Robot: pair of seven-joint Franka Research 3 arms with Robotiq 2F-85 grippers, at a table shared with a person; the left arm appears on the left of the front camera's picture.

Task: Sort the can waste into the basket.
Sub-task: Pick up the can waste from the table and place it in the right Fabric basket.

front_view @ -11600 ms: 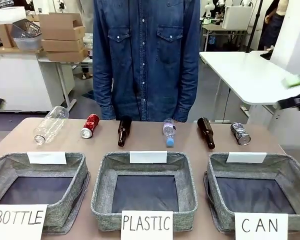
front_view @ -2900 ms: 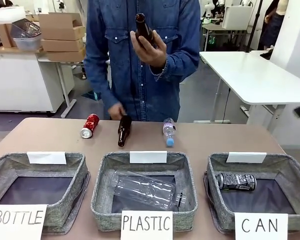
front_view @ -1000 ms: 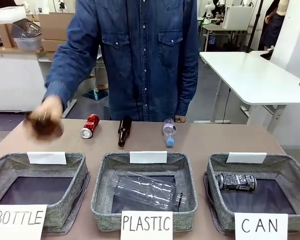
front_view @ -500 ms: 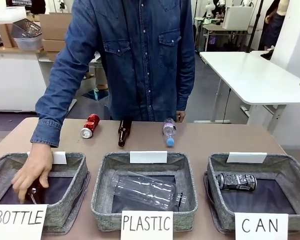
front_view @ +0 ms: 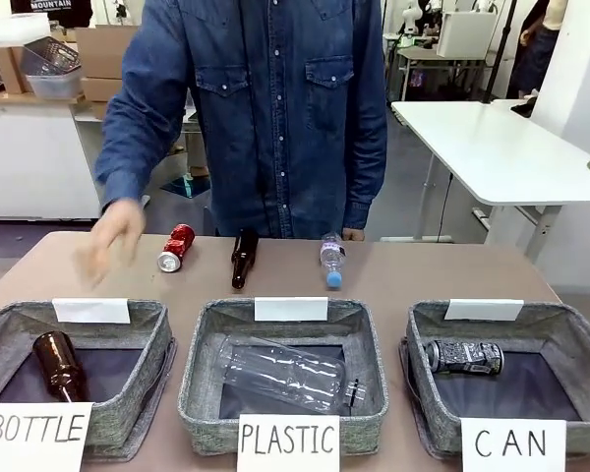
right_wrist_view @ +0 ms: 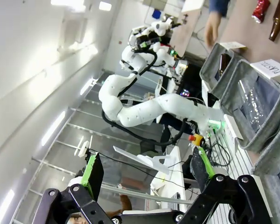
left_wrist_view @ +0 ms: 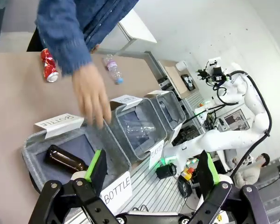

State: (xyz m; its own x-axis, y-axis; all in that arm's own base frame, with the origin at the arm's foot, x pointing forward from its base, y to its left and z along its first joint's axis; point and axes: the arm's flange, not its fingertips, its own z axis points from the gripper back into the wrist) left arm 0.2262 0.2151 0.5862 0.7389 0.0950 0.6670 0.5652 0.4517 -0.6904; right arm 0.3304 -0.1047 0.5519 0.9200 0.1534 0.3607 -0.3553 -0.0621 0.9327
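Note:
The black can with white print (front_view: 464,357) lies on its side in the grey basket signed CAN (front_view: 570,339) at the front right. The red can (front_view: 177,247) lies on the table behind the left basket, and shows as the red can (left_wrist_view: 47,70) and the red can (right_wrist_view: 261,9) in the wrist views. My left gripper (left_wrist_view: 151,170) is open and holds nothing, high off to the side of the BOTTLE basket. My right gripper (right_wrist_view: 146,172) is open too, far from the table, with an edge of the CAN basket (right_wrist_view: 277,156) at its picture's lower right.
A person's blurred hand (front_view: 108,241) hovers near the red can. A brown bottle (front_view: 57,366) lies in the BOTTLE basket (front_view: 155,339), a large clear bottle (front_view: 285,374) in the PLASTIC basket (front_view: 366,339). Another brown bottle (front_view: 242,258) and a small plastic bottle (front_view: 331,260) lie on the table.
The person dropped a brown bottle into the BOTTLE basket and lifted the hand back out. Earlier, the black can went into the CAN basket and the large clear bottle into PLASTIC.

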